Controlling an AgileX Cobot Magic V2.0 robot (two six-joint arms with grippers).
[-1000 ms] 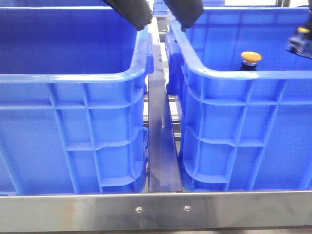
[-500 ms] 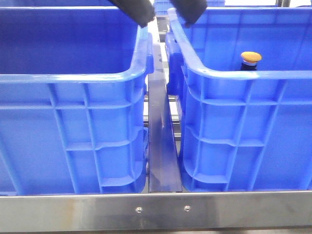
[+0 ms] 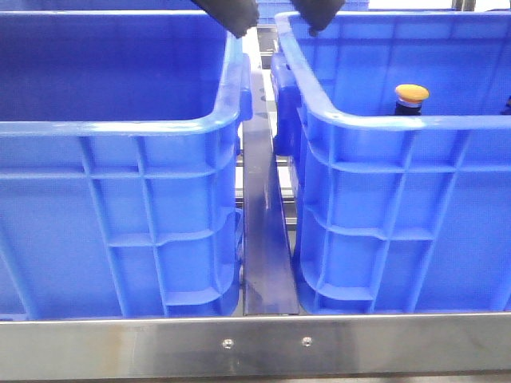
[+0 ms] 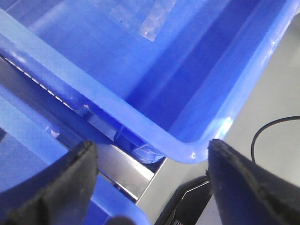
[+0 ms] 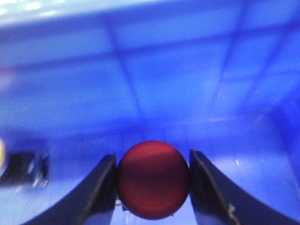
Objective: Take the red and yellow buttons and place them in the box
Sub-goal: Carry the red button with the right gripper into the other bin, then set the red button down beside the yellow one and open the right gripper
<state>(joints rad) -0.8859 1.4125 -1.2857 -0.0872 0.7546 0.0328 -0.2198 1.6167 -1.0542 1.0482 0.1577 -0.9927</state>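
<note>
Blue plastic fills most of the front view: two ribbed crates side by side behind a steel rail (image 3: 255, 345) along the bottom edge.

Left crate (image 3: 120, 199) takes the left half of frame; nothing visible inside from this angle.

Metal strip (image 3: 267, 239) runs up the centre gap betw. the crates.

Top centre of frame: two dark fingers of the left gripper (image 3: 275, 16) poke in, one above each crate's inner rim, set wide apart, nothing betw. them. Left wrist view agrees: left gripper (image 4: 150, 183) w/ fingers spread, crate corner and steel frame below; black cable at the right edge of that view.

Right crate (image 3: 399, 215) takes the right half. Yellow button (image 3: 412, 94) sits inside, upper right of frame, cap showing just above the near rim, upright on its dark body.

Right wrist view: right gripper (image 5: 152, 180) clamped on the red button (image 5: 153, 179), a finger touching each side of the cap; blue crate wall behind, blurred. Dark blurred item at the left edge of that view, can't ID.
</note>
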